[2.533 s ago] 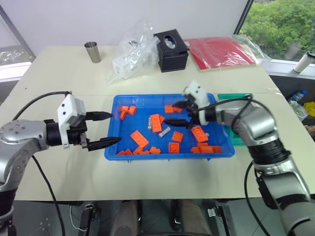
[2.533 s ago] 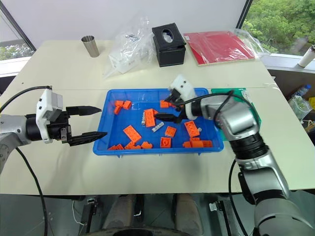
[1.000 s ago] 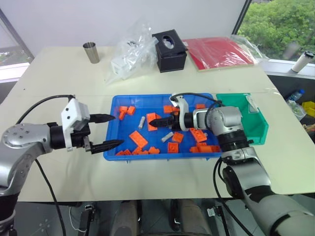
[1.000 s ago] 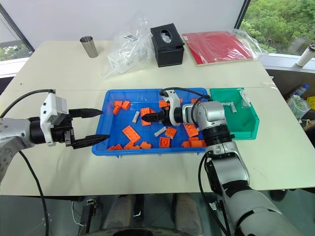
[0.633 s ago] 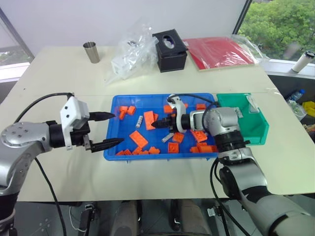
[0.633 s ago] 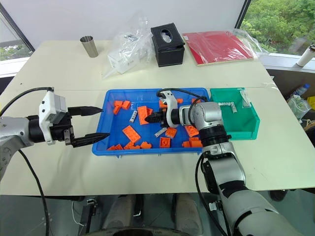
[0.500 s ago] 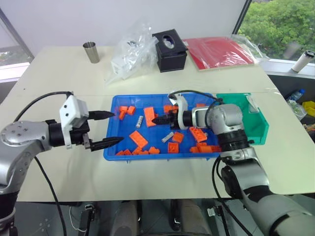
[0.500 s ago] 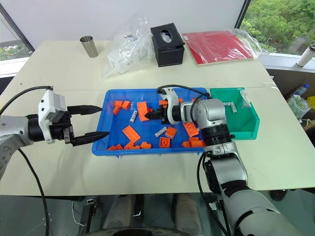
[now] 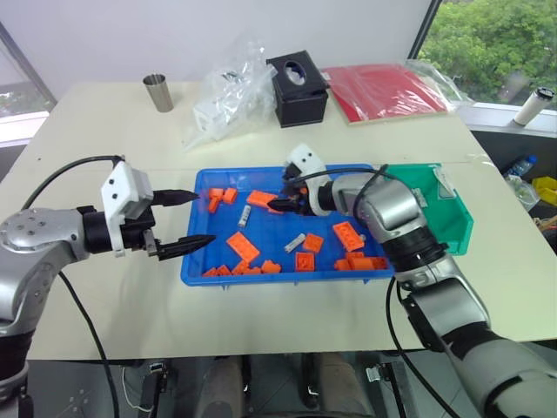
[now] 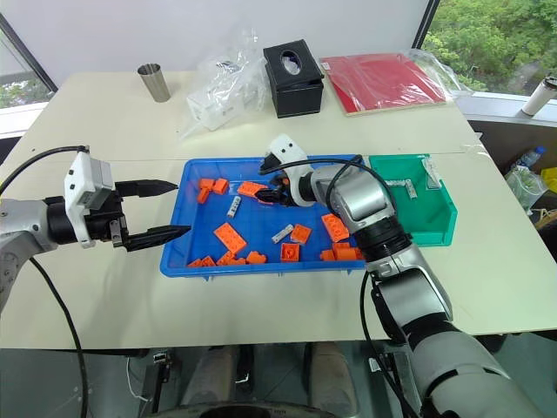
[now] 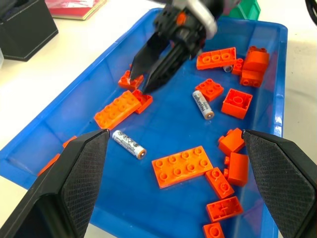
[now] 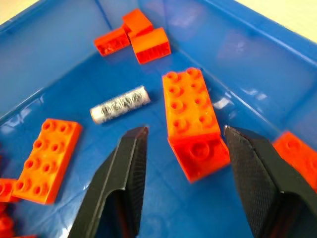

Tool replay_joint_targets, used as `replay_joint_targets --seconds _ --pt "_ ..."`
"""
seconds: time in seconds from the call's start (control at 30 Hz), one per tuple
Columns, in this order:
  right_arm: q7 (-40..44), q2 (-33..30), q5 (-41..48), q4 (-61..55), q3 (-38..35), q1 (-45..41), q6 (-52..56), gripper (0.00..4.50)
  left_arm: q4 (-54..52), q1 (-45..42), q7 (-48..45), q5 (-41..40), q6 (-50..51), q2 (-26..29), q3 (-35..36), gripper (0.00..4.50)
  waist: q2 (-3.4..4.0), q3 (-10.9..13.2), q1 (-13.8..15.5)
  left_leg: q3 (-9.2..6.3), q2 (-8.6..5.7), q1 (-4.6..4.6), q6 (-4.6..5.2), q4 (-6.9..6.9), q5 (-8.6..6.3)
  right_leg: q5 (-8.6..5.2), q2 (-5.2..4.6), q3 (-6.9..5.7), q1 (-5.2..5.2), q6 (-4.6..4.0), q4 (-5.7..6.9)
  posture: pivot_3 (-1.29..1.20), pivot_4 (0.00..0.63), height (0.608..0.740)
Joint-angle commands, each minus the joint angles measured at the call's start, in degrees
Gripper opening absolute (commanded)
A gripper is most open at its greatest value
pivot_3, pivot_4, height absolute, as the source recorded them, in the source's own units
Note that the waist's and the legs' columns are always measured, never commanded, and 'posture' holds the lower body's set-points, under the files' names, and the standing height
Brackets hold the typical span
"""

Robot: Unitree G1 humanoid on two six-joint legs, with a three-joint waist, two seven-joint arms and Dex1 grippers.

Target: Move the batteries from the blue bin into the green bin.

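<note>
The blue bin [image 9: 287,275] lies in the middle of the table and holds several orange bricks. Three batteries show among them: one [image 9: 246,215] near the far left, one [image 9: 297,240] in the centre and one partly under an orange brick at the right. The right wrist view has a battery [image 12: 120,104] lying beside an orange brick [image 12: 190,106]. My right gripper [image 9: 280,204] hovers part open over the far middle of the tray, with that brick below its fingers and nothing gripped. My left gripper [image 9: 200,218] stands open at the tray's left rim. To the right of the tray is the green bin [image 9: 454,228].
At the back of the table stand a black tissue box [image 9: 302,89], a crumpled clear plastic bag [image 9: 228,97] and a metal cup [image 9: 157,91]. A red folder [image 9: 387,90] lies at the back right. Small pale items [image 10: 396,184] lie in the green bin.
My right gripper has come down a little, rolled, and gone from fully open to part open above an orange brick. That brick now lies flat in the tray. The left arm has kept still.
</note>
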Motion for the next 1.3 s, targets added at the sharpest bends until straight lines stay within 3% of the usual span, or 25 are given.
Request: replay_joint_targets --seconds 0.03,0.17,0.3,0.4,0.53,0.77,1.0,1.3 --pt "3.5 1.2 -1.0 -2.4 1.3 -4.1 -5.5 2.49 -0.8 -0.5 0.1 -0.2 -0.5 0.3 0.8 4.5 0.0 0.0 0.0 0.0 0.0 0.0 0.0 0.0 0.0 0.0 0.0 0.0 0.0 0.0 0.0 0.0 0.15 0.736" --pt "5.1 3.8 -2.8 -0.4 3.8 -4.8 -7.4 2.49 -0.7 -0.4 0.0 0.0 -0.5 0.5 1.0 4.5 -0.01 0.0 0.0 -0.01 0.01 0.02 0.0 0.0 0.0 0.0 0.0 0.0 0.01 0.0 0.0 0.0 0.15 0.736" --pt "4.6 6.3 -5.2 2.5 6.8 -3.4 -8.2 3.76 -1.2 0.0 0.5 0.0 -0.3 0.4 1.3 4.5 -0.03 0.0 0.2 -0.01 0.01 0.0 0.0 0.01 0.0 0.0 -0.02 -0.01 0.01 0.0 0.0 0.0 0.15 0.736" --pt "1.9 7.9 -5.8 3.8 5.4 -3.2 -4.3 3.76 -2.0 1.0 0.8 -0.2 -0.3 0.5 1.8 4.5 -0.02 0.0 0.1 0.0 0.01 0.02 0.0 0.01 0.0 0.0 -0.02 -0.01 0.02 -0.01 0.01 0.0 0.15 0.736" --pt "-5.3 15.2 4.8 1.4 -11.9 -5.9 20.1 3.76 -2.3 3.1 0.5 -0.2 -0.4 1.2 3.0 4.5 -0.03 0.0 0.1 0.0 0.05 -0.02 -0.01 0.0 0.01 0.01 -0.01 -0.01 -0.02 -0.01 0.02 0.0 0.15 0.736" --pt "-16.3 24.4 6.6 -2.1 -25.5 -7.2 40.3 3.76 -0.8 2.4 0.2 0.4 -1.4 1.3 2.4 4.5 -0.02 0.0 0.1 -0.02 0.08 -0.01 -0.03 -0.02 0.0 0.04 -0.01 -0.04 -0.02 -0.08 0.02 0.0 0.15 0.736" --pt "-25.9 26.9 2.8 5.8 -29.0 -7.4 34.4 3.76 -1.6 2.4 0.3 0.2 -1.6 0.7 2.1 4.5 -0.02 0.0 0.0 -0.01 0.05 -0.05 -0.03 -0.02 0.0 0.05 -0.03 -0.04 -0.05 -0.09 -0.04 0.0 0.15 0.736" --pt "-27.8 25.6 1.2 19.2 -26.1 -9.9 23.0 3.76 -1.5 2.5 0.4 0.0 -1.8 0.6 2.6 4.5 -0.02 0.0 -0.4 -0.01 0.06 -0.03 -0.02 -0.07 0.0 0.05 0.0 -0.04 -0.06 -0.09 -0.03 0.0 0.15 0.736"
